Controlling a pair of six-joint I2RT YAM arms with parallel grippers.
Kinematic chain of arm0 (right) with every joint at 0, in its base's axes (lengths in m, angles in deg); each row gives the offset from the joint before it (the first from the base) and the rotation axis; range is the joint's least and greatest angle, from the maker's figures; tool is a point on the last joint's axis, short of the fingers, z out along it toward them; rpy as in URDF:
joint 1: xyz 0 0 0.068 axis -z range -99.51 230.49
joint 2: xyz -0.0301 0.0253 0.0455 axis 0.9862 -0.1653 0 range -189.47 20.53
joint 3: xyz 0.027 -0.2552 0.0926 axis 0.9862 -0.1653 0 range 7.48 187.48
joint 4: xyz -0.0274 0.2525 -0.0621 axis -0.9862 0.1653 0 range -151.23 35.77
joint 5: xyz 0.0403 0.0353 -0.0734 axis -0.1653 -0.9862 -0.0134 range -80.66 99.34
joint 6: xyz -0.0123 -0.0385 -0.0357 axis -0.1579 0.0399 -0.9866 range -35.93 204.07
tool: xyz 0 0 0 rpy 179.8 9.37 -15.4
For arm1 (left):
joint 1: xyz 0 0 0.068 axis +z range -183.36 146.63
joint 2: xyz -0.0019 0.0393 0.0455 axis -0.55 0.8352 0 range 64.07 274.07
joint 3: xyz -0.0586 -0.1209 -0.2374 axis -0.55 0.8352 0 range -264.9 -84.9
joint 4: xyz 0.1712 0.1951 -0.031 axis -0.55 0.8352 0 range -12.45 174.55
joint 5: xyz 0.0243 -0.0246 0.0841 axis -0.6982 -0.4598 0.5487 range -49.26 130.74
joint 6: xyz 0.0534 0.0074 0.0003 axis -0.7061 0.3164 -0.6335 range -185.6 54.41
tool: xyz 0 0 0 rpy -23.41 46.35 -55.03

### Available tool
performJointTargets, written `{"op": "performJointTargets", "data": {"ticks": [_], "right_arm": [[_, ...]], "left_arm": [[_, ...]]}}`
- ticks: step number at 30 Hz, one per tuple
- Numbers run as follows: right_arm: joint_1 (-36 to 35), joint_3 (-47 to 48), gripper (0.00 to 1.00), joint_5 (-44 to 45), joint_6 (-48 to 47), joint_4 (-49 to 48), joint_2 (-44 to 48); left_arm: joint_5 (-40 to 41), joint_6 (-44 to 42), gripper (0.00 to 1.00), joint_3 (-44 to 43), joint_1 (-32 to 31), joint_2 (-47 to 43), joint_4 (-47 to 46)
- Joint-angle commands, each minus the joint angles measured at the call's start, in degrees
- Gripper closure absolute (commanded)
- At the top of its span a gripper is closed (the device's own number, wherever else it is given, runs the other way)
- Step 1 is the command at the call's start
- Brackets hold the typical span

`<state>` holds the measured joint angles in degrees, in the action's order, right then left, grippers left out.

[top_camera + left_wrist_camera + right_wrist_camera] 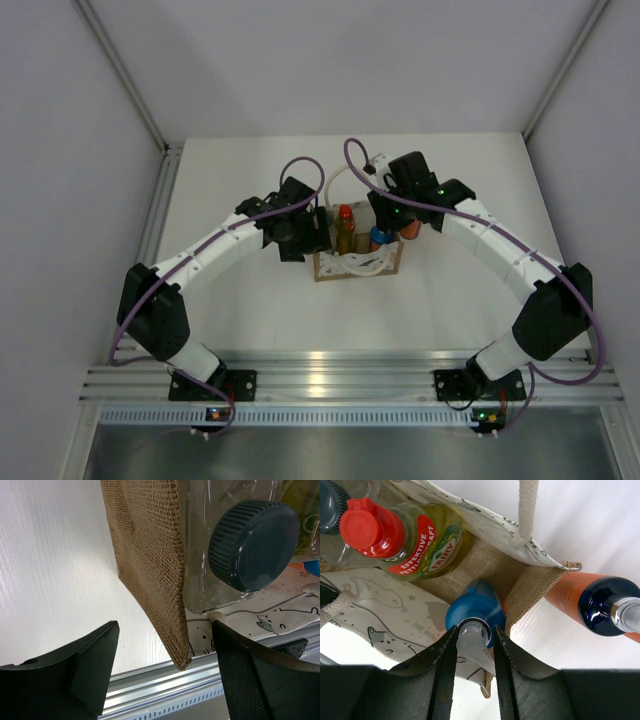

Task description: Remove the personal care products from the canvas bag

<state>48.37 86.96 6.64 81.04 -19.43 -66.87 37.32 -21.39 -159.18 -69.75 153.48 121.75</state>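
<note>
The tan canvas bag (355,262) stands mid-table. My left gripper (165,650) is open, its jaws either side of the bag's left burlap wall (150,555), beside the pale bottle with a dark grey cap (252,545). My right gripper (474,635) is shut on the clear nozzle of the orange bottle with the light-blue cap (475,615), which is still inside the bag. The amber bottle with a red cap (370,527) stands in the bag too. One orange bottle with a dark blue cap (607,605) stands on the table just outside the bag's right side (412,228).
A white rope handle (527,507) rises from the bag's patterned panel close to my right fingers. The aluminium rail (340,380) runs along the near table edge. Enclosure walls stand left, right and behind.
</note>
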Motion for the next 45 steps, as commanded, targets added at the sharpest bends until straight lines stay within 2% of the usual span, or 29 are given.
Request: {"op": "performJointTargets", "data": {"ticks": [1, 9, 11, 13, 16, 17, 29, 39, 45], "right_arm": [[-0.75, -0.03, 0.68, 1.38, 0.57, -0.49, 2.32], [-0.84, -0.29, 0.71, 1.29, 1.36, -0.40, 2.49], [-0.75, -0.21, 0.79, 1.47, 1.71, -0.40, 2.49], [-0.75, -0.12, 0.82, 1.82, 2.06, -0.40, 2.40], [-0.84, 0.32, 0.96, 2.34, 2.59, -0.40, 2.67], [-0.84, 0.50, 1.00, 2.43, 5.37, -0.40, 2.84], [-1.98, 6.47, 1.00, 8.14, 13.04, 2.49, 2.49], [-4.71, 12.62, 1.00, 13.59, 15.07, 7.15, 1.26], [-5.15, 20.51, 1.00, 16.05, 16.56, 13.64, 0.56]], "left_arm": [[-0.36, 0.18, 0.20, -0.87, -0.27, -0.81, -0.52], [-0.27, 0.00, 0.20, -0.95, -0.18, -0.72, -0.44], [-0.18, 0.00, 0.20, -1.04, -0.18, -0.72, -0.52], [-0.18, 0.00, 0.20, -1.22, -0.18, -0.64, -0.52], [-0.10, 0.00, 0.20, -1.31, -0.18, -0.55, -0.44], [-0.01, 0.00, 0.20, -1.39, -0.18, -0.55, -0.52], [0.78, 0.35, 0.20, -1.74, -0.18, -0.55, -0.52], [0.96, 0.53, 0.20, -1.31, -0.27, -0.46, -0.52], [1.05, 0.44, 0.20, -0.87, -0.18, -0.73, -0.44]]}}
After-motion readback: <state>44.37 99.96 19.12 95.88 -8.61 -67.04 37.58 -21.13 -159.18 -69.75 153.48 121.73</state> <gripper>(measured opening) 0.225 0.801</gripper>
